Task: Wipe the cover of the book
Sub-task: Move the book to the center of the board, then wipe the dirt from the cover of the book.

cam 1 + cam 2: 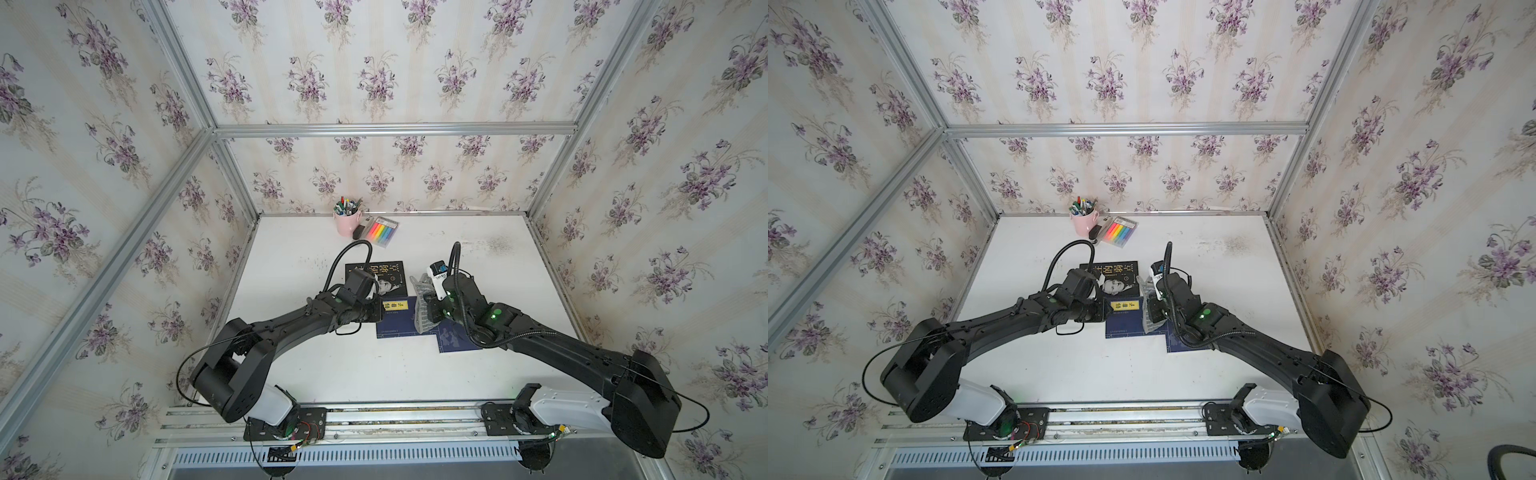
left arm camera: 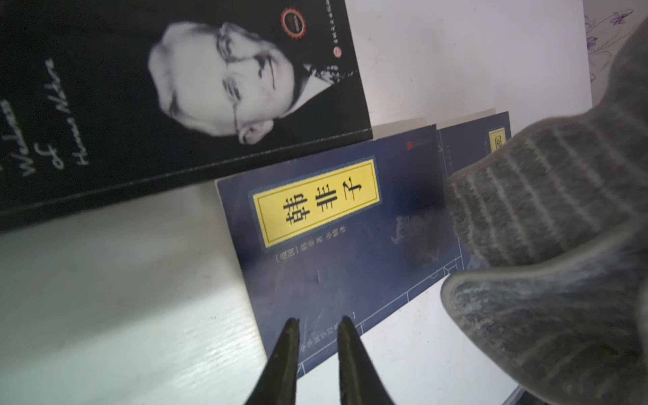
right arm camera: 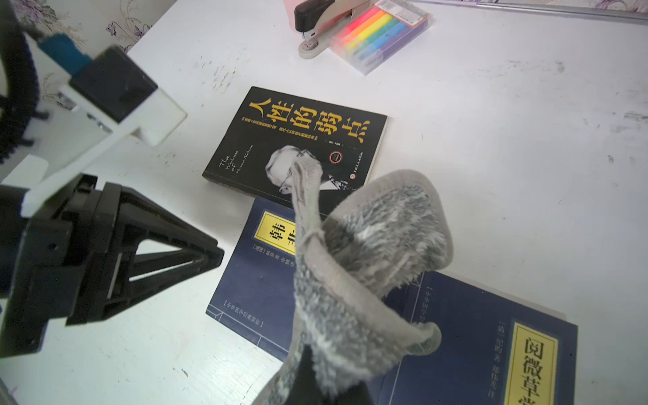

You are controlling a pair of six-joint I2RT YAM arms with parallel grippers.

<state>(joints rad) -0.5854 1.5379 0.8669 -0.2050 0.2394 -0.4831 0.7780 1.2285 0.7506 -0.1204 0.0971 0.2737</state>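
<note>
Above blue book (image 2: 336,245), left end effector (image 2: 317,324) nearly closed, right end effector pinching grey cloth (image 3: 354,280)

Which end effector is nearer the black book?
Left. The left end effector sits over the middle blue book's left edge, beside the black book; the right end effector, holding the grey cloth, is farther off.

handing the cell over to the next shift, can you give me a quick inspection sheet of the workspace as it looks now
surface: white table, scuffed and speckled toward the back.
job's things: three books; black book, blue book overlapping its near edge, second blue book; grey cloth.
clutter: pink pen cup, stapler, highlighter pack, all at the back.
grippers: left gripper nearly closed over the blue book, empty; right gripper hidden behind the cloth it holds.
cables: black hoses looping off both wrists.
surroundings: floral wallpaper, aluminium frame.
</note>
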